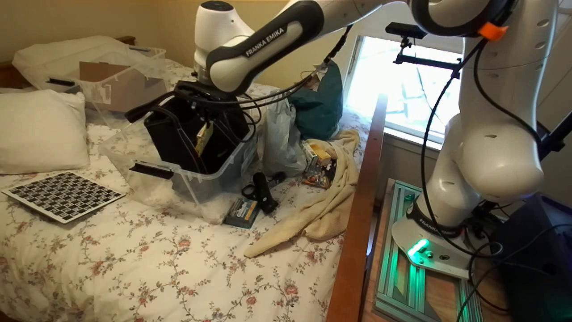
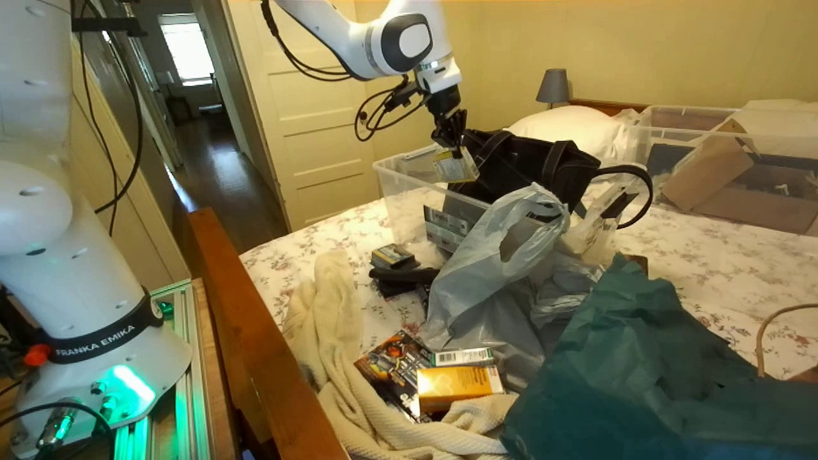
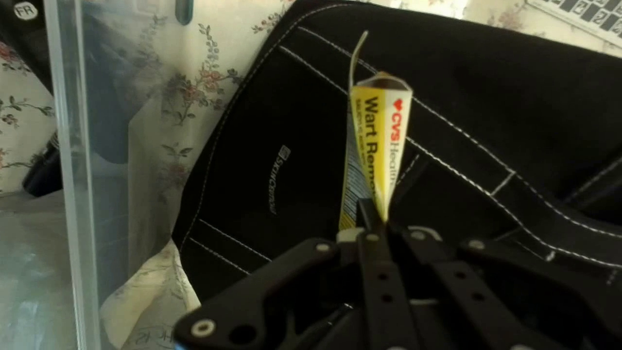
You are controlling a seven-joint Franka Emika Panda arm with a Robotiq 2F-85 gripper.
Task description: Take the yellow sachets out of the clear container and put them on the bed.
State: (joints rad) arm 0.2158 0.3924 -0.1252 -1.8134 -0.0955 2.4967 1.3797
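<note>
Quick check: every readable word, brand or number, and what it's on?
"CVSHealth": yellow carton
"Wart Remo", cut off: same carton
"FRANKA EMIKA": robot arm and base
"FR": black object
"SKIN", rest blurred: black bag
Too small or blurred: carton's fine print; print on other boxes; checkered board

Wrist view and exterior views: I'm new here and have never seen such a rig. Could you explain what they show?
The machine is a robot arm; its black gripper works like a hand. Two pictures look on from outside it; the close-up is taken from its wrist. On the flowered bed stands a clear container with a black bag in it. Around it are a checkered board, a cream cloth and a grey plastic bag. The gripper holds a yellow packet marked CVS Health.
</note>
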